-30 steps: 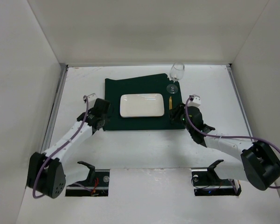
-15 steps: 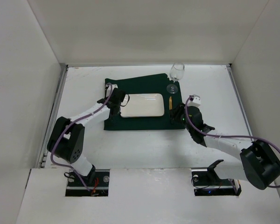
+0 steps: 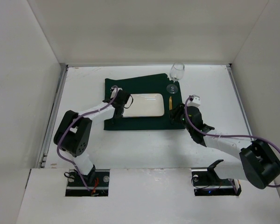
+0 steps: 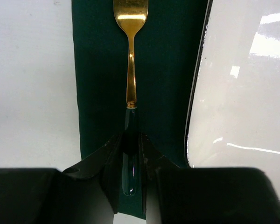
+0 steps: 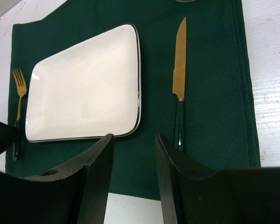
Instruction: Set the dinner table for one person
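A gold fork with a dark green handle point(image 4: 130, 70) lies on the dark green placemat point(image 3: 140, 86), left of the white rectangular plate point(image 3: 141, 105). My left gripper point(image 4: 129, 140) is shut on the fork's handle, low over the placemat's near left part point(image 3: 115, 109). A gold knife point(image 5: 179, 74) lies right of the plate point(image 5: 84, 88). My right gripper point(image 5: 134, 154) is open and empty above the placemat's near edge, over the knife's handle. The placemat lies on the white dinner table point(image 3: 144, 149).
A clear wine glass point(image 3: 176, 74) stands at the placemat's far right corner. White walls enclose the table on three sides. Both arm bases sit at the near edge.
My left arm has swung from the placemat's near left corner down to the left side of the plate, with the fork now lying there. The right arm has not moved.
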Controlling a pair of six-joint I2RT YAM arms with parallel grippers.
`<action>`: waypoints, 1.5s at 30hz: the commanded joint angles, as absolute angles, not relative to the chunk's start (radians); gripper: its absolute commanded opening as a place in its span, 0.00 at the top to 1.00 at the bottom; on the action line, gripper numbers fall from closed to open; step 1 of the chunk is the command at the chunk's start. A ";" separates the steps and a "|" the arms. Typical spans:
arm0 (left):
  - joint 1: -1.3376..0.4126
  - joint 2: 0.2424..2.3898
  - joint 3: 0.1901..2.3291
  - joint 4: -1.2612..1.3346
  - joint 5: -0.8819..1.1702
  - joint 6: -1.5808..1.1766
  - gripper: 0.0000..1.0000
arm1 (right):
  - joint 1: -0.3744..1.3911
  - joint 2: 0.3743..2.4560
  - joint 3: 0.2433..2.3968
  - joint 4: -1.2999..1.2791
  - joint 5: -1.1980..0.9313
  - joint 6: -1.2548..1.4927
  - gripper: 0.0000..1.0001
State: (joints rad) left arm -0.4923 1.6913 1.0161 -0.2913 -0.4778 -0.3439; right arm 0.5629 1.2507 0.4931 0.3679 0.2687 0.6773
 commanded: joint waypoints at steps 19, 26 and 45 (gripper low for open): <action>-0.501 1.715 1.060 -0.290 -0.548 -0.318 0.74 | 0.556 1.244 0.518 0.413 0.279 0.675 0.54; -0.508 1.570 1.035 -0.285 -0.549 -0.362 0.66 | 0.556 1.224 0.512 0.413 0.285 0.675 0.54; -0.078 0.782 0.445 -0.238 -0.434 -0.857 0.58 | 0.441 1.086 0.388 0.483 0.310 0.787 0.57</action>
State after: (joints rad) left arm -0.1234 0.8097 0.4808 -0.2020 -0.4946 -0.7727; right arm 0.4541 1.1038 0.4015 0.3931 0.2924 0.7597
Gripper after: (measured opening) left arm 0.416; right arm 0.407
